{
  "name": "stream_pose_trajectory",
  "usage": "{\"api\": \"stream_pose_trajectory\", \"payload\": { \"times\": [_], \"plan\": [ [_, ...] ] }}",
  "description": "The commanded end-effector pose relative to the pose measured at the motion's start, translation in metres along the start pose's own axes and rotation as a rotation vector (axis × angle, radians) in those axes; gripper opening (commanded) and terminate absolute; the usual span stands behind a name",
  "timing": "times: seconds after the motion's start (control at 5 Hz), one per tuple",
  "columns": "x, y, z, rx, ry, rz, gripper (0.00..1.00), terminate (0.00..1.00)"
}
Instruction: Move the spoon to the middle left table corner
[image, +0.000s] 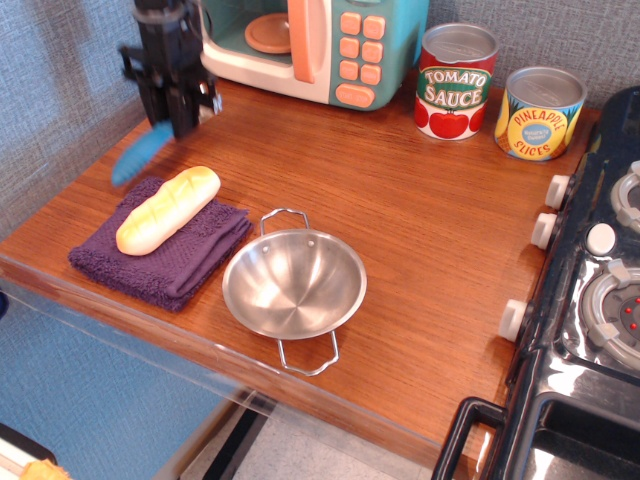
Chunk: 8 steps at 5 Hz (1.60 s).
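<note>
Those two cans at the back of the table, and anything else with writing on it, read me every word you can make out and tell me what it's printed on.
"TOMATO SAUCE": on the red tin can with the green banner.
"PINEAPPLE SLICES": on the yellow and blue tin can; the small blue badge in its middle is too small to read.
The orange buttons on the teal toy microwave show no readable marks.

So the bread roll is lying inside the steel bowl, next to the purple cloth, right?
Not quite. The bread roll lies on the purple cloth, not inside the steel bowl, which is empty and sits beside the cloth. The observation.image view shows it.
</note>
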<state>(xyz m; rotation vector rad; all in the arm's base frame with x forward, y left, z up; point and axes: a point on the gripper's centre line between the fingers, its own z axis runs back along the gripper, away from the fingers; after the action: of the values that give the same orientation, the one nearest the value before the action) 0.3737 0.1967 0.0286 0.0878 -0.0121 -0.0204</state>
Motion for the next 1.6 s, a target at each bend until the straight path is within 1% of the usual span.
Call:
{"api": "stream_pose_trajectory", "payload": {
  "times": [0.0, 0.2, 0.4, 0.6, 0.8, 1.0, 1.2, 1.4],
  "plan": [
    [-0.011, 0.019, 0.021, 0.056, -0.028, 0.065, 0.0, 0.0],
    [-0.014, 0.027, 0.02, 0.056, -0.009, 0.112, 0.0, 0.0],
    [-0.015, 0.028, 0.022, 0.045, -0.007, 0.119, 1.0, 0.0],
    [-0.015, 0.019, 0.038, 0.06, -0.054, 0.094, 1.0, 0.0],
    [-0.022, 0.005, 0.062, 0.06, -0.115, 0.078, 1.0, 0.0],
    [-0.03, -0.011, 0.075, 0.048, -0.136, 0.077, 1.0, 0.0],
    [-0.034, -0.024, 0.08, 0.043, -0.132, 0.082, 1.0, 0.0],
    [-0.036, -0.034, 0.083, 0.056, -0.113, 0.08, 1.0, 0.0]
  ]
}}
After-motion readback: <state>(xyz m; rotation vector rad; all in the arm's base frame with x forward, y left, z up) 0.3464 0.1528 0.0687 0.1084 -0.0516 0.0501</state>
